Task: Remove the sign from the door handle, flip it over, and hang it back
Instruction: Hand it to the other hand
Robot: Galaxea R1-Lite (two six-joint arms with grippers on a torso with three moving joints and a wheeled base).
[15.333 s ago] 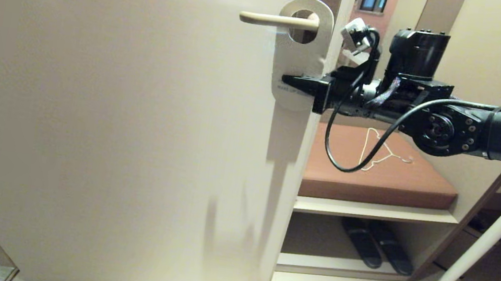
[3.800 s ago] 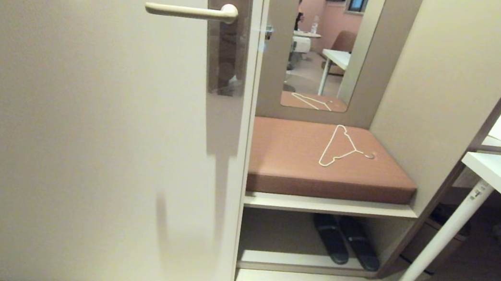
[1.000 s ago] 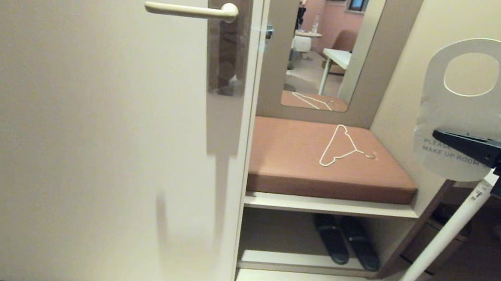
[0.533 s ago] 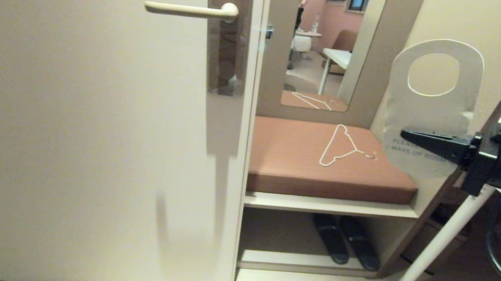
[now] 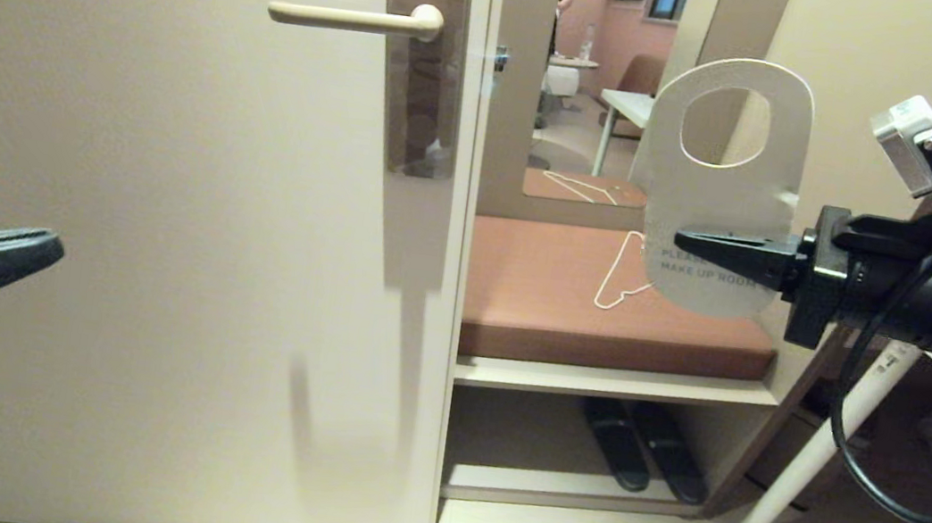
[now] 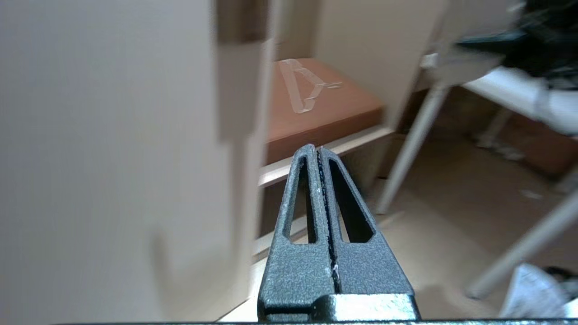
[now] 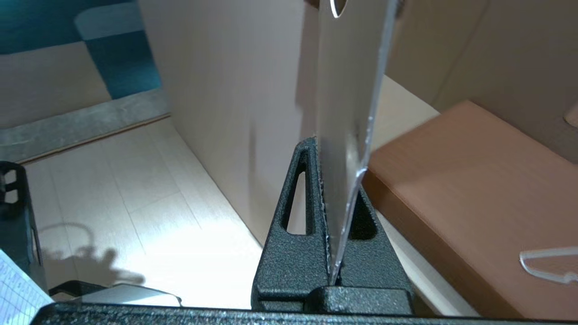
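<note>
Head view, left to right: left gripper (image 5: 49,247) entering from the left edge in front of the door (image 5: 160,257), jaws pressed together on nothing, tip pointing right. Up and to the right of that tip, well apart from it, the door handle (image 5: 345,16), level and bare, on its tall glossy plate (image 5: 420,93). Past the door edge, a mirror (image 5: 605,91) above a brown bench cushion (image 5: 550,309), with a thin white wire clothes hanger (image 5: 616,281) lying on it and dark slippers (image 5: 644,447) on the shelf beneath. Further right, the sign (image 5: 728,188), upright, white side with grey "MAKE UP ROOM" text facing the camera, round hole on top, pinched near its lower end by the right gripper (image 5: 689,240), whose jaws reach in level from the right. Sign well to the right of the handle, in the air in front of the bench. Beyond the jaws, a white table leg (image 5: 818,461).

Left wrist view: left gripper (image 6: 316,155) with both fingers flat against each other, bench and hanger blurred beyond the tip.

Right wrist view: right gripper (image 7: 327,149) clamped on the sign (image 7: 350,90), seen edge-on, standing up out of the jaws.
</note>
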